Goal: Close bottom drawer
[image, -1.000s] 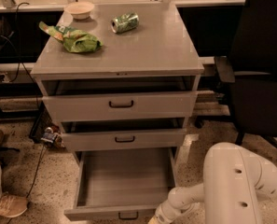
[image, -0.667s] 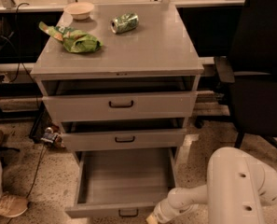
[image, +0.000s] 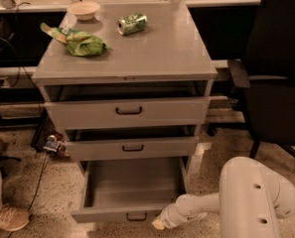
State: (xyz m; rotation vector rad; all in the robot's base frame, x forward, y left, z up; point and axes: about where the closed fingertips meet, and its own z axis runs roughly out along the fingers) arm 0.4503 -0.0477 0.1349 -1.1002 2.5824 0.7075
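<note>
The bottom drawer (image: pixel 129 188) of the grey metal cabinet (image: pixel 137 58) is pulled well out, showing its deep empty tray. Its low front (image: pixel 105 215) carries a small dark loop handle (image: pixel 136 216). My gripper (image: pixel 159 224) is at the end of the white arm (image: pixel 196 207), which reaches in from the lower right. The gripper is low, at the right end of the drawer front, touching or nearly touching it. The middle drawer (image: pixel 132 148) and the top drawer (image: pixel 129 112) each stand slightly out.
On the cabinet top lie a green bag (image: pixel 82 42), a tipped can (image: pixel 132 24) and a small bowl (image: pixel 84 9). A black office chair (image: pixel 276 83) stands to the right. A shoe (image: pixel 8 218) and a cable (image: pixel 40 172) are on the speckled floor at left.
The bottom drawer's front has slid back a little toward the cabinet. My gripper has moved left and slightly in along with it.
</note>
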